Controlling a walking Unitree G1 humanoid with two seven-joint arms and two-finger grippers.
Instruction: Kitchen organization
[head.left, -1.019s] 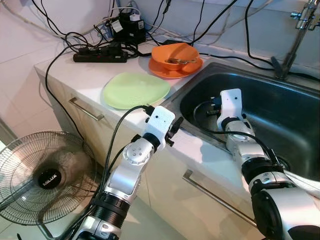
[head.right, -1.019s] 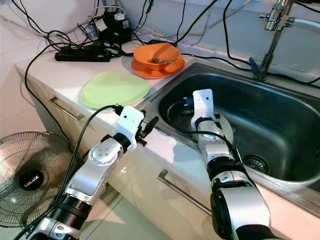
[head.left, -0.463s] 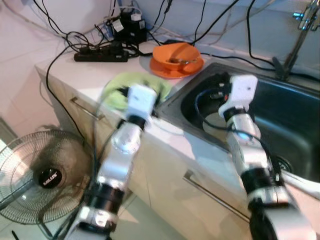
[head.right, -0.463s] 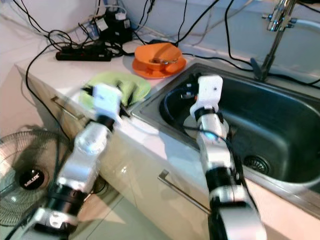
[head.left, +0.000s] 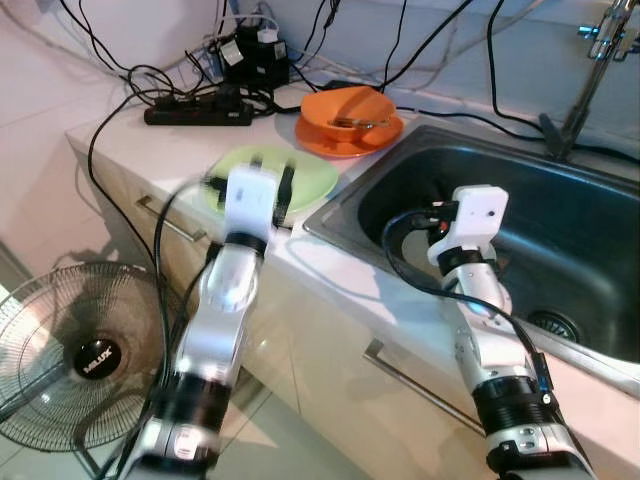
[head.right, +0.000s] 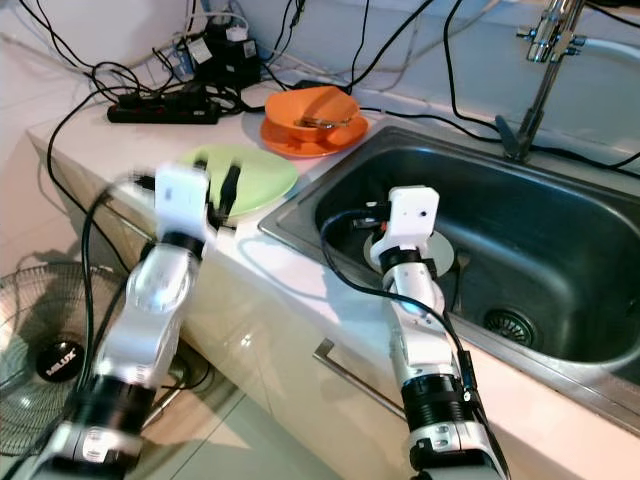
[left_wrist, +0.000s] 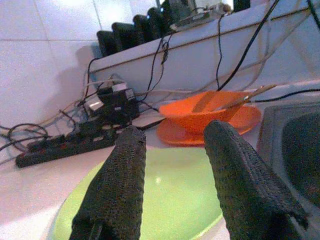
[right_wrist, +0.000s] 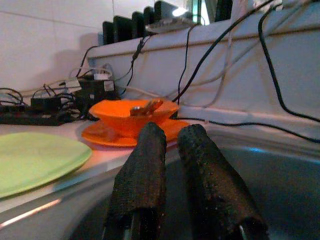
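A light green plate (head.left: 300, 170) lies flat on the white counter (head.left: 150, 145), beside the steel sink (head.left: 560, 215). My left gripper (left_wrist: 170, 136) hovers low over the plate's near side, open, with both fingers (head.left: 285, 190) over the plate and nothing between the fingers. Behind it an orange bowl (head.left: 350, 105) with a utensil in it stands on an orange plate (head.left: 345, 140). My right gripper (right_wrist: 172, 131) is above the sink near its left wall, shut and empty; its white wrist (head.left: 477, 212) hides the fingers from the head views. A pale round dish (head.right: 442, 252) lies on the sink floor under that arm.
A black power strip (head.left: 200, 115) and tangled cables sit at the back of the counter. The faucet (head.left: 600, 35) rises at the back right. A floor fan (head.left: 90, 355) stands at the lower left. Drawer handles (head.left: 420, 385) run along the cabinet front.
My left arm has swung left from the counter edge by the sink to over the green plate. My right arm has lifted higher above the sink.
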